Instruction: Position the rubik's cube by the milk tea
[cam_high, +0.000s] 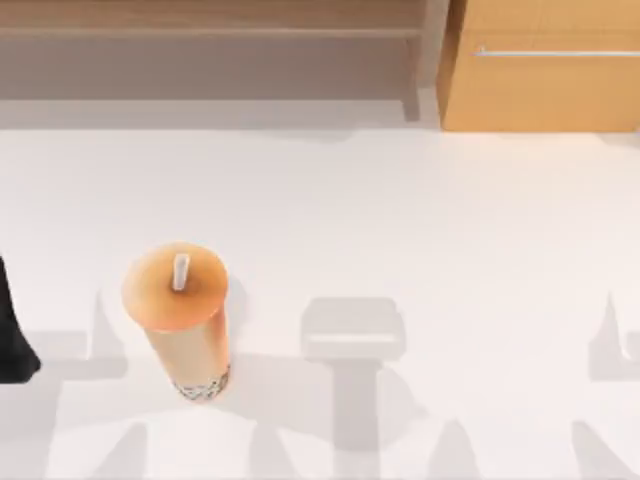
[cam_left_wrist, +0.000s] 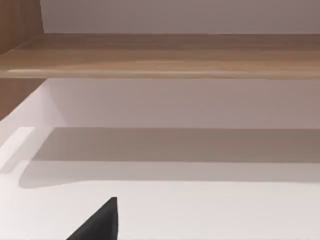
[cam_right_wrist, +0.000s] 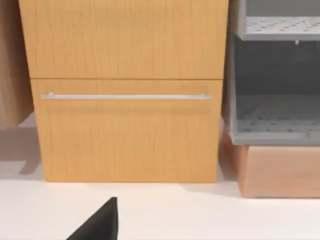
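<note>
The milk tea (cam_high: 182, 318) stands upright on the white tabletop (cam_high: 420, 220), toward the left side in the top view. Its orange round lid (cam_high: 175, 286) carries a short white straw (cam_high: 181, 272) at the centre, and dark pearls (cam_high: 203, 386) sit at the base of the tan cup. No label or readable writing appears on the cup. A dark part of the left arm (cam_high: 12, 335) is at the left edge of the top view, well apart from the cup; whether the left gripper is apart or together cannot be told. In the left wrist view a black fingertip (cam_left_wrist: 100, 223) of that gripper projects over the white surface, touching nothing, with a long wooden shelf (cam_left_wrist: 165, 52) beyond it. In the right wrist view a black fingertip (cam_right_wrist: 100, 223) likewise projects over the tabletop, touching nothing, and the spacing of the right gripper cannot be told. It faces a wooden cabinet (cam_right_wrist: 125, 135) with a horizontal metal handle (cam_right_wrist: 125, 96); a grey perforated rack (cam_right_wrist: 275, 120) stands just beside the cabinet on a light wooden block (cam_right_wrist: 277, 170). No writing is visible on the cabinet or rack.
</note>
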